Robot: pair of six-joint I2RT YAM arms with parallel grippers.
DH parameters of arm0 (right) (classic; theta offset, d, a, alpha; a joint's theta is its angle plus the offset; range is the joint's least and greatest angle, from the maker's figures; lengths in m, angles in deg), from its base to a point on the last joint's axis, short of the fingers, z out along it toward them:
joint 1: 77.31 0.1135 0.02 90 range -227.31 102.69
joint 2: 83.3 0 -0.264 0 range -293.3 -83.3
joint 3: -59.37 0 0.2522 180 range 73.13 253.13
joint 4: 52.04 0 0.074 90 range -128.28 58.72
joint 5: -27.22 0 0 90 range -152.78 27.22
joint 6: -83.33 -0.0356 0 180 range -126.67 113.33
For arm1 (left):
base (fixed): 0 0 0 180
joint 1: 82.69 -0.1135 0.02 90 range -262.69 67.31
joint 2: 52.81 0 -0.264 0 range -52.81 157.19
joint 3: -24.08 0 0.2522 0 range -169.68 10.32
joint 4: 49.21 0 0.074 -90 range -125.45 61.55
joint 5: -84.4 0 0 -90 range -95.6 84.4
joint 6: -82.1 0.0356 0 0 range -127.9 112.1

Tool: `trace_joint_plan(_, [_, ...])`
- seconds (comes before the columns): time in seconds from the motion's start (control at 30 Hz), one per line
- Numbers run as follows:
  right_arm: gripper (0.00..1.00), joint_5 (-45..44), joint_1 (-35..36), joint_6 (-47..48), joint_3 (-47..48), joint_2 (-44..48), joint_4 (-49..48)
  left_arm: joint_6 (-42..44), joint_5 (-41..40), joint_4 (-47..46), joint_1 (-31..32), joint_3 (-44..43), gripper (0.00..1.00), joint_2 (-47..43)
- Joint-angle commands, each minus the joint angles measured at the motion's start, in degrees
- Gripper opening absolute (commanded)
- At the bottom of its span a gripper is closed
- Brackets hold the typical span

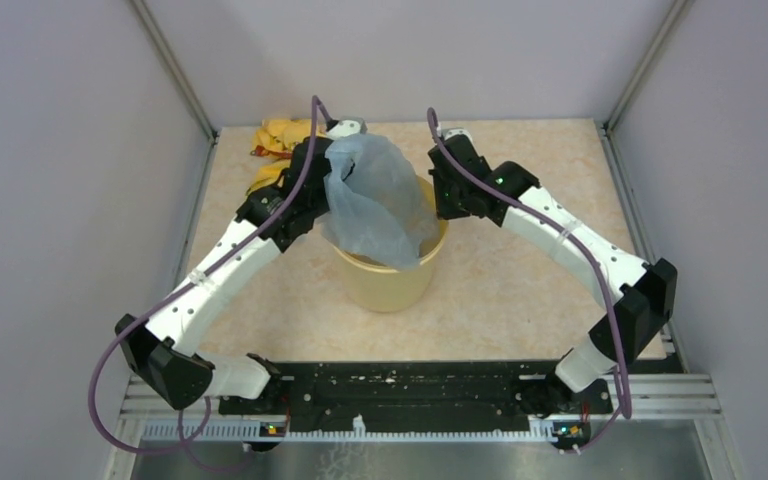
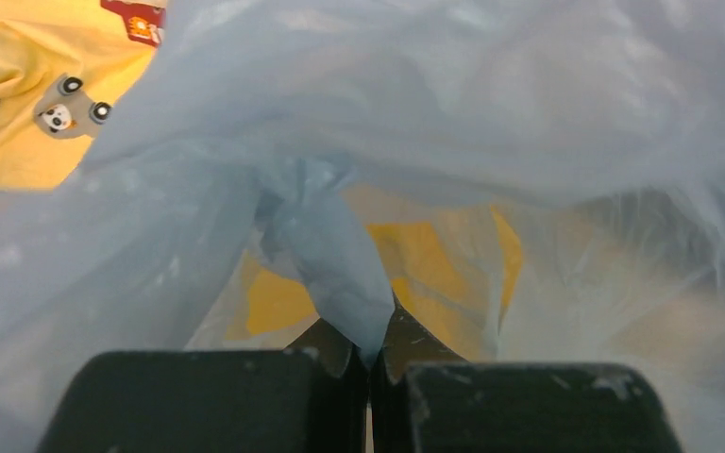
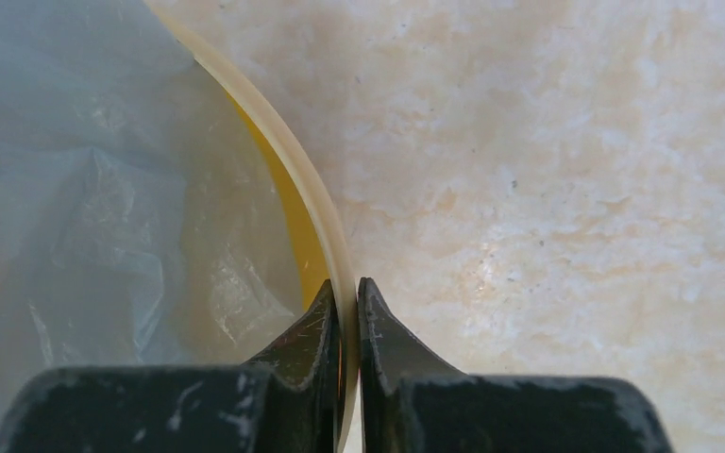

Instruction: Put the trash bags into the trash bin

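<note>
Left pincer (image 2: 370, 363) shut tight on 1 twisted fold of the pale blue bag (image 1: 375, 195), bag raised above and trailing into the yellow bin (image 1: 390, 285), right pincer (image 3: 345, 302) clamped on the bin's rim, film just beside it, yellow cloth (image 1: 280, 135) behind.

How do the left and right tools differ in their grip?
The left tool pinches a bunched fold of the thin translucent pale blue-grey plastic bag; the right tool clamps the rim of the round pale yellow plastic bin. The left tool is at the bin's left side, the right tool at its right. Both are shut.
</note>
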Motion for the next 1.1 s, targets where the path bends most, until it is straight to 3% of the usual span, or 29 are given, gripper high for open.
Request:
trace_joint_plan(0.0, [0.00, -4.42, -0.14, 3.42, 5.34, -1.17, 4.32, -0.94, -2.23, -1.98, 3.92, -2.90, 0.00, 1.34])
trace_joint_plan(0.07, [0.04, -4.99, -0.19, 3.76, 5.37, -1.27, 4.95, -1.24, -2.90, -1.55, 5.14, -3.52, 0.00, 1.65])
trace_joint_plan(0.3, [0.57, -4.22, -0.22, 3.94, 4.98, 2.86, 3.92, -1.74, -5.10, -0.16, 6.23, -4.51, 0.00, 1.42])
trace_joint_plan(0.4, [0.69, -4.91, -0.16, 3.75, 5.38, 6.02, 4.25, -1.58, -5.89, 0.45, 6.24, -5.05, 0.00, 1.41])
trace_joint_plan(0.57, [0.73, -3.60, 0.04, 4.60, 3.19, 14.13, 1.81, -1.27, -7.31, 1.56, 6.24, -5.37, 0.00, 1.24])
trace_joint_plan(0.8, [0.71, 14.07, 2.86, 12.86, -9.57, 29.87, -10.74, -0.78, -8.92, 2.64, 6.24, -6.58, 0.00, 1.79])
trace_joint_plan(1.07, [0.71, 16.49, 12.28, 16.10, -15.00, 31.37, -15.32, -0.69, -8.97, 3.07, 6.23, -7.56, 0.00, 2.45])
